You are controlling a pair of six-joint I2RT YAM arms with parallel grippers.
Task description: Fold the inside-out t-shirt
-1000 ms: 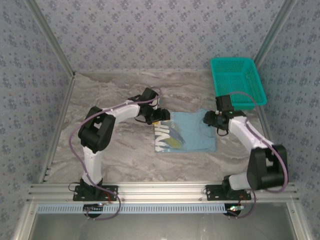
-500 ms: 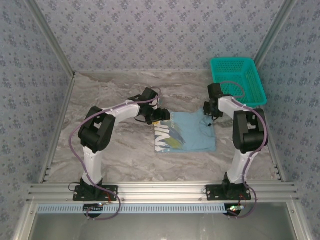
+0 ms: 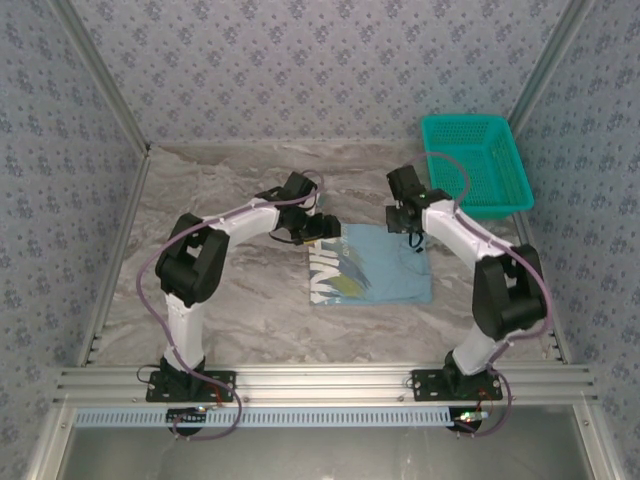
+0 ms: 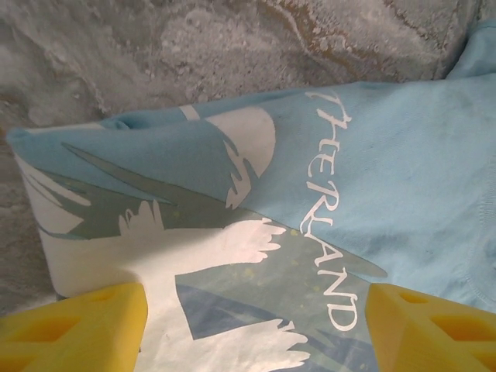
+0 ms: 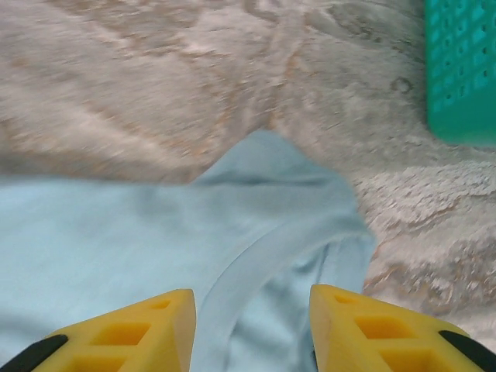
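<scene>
Your left claw [image 4: 257, 301] and right claw [image 5: 252, 294] hang released, seemingly just above the shirt [image 3: 372, 268]; next, pinch the edge beneath each.

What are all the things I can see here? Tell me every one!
t-shirt: 1, light blue with white print and lettering, lying flat in the middle of the table
basket: 1, teal mesh, far right corner of the table, apart from the t-shirt
table: 1, grey marbled top, under everything
left gripper: 1, yellow fingers, open, over the printed left end of the t-shirt
right gripper: 1, yellow fingers, open, over the plain far right corner of the t-shirt, near the basket
</scene>
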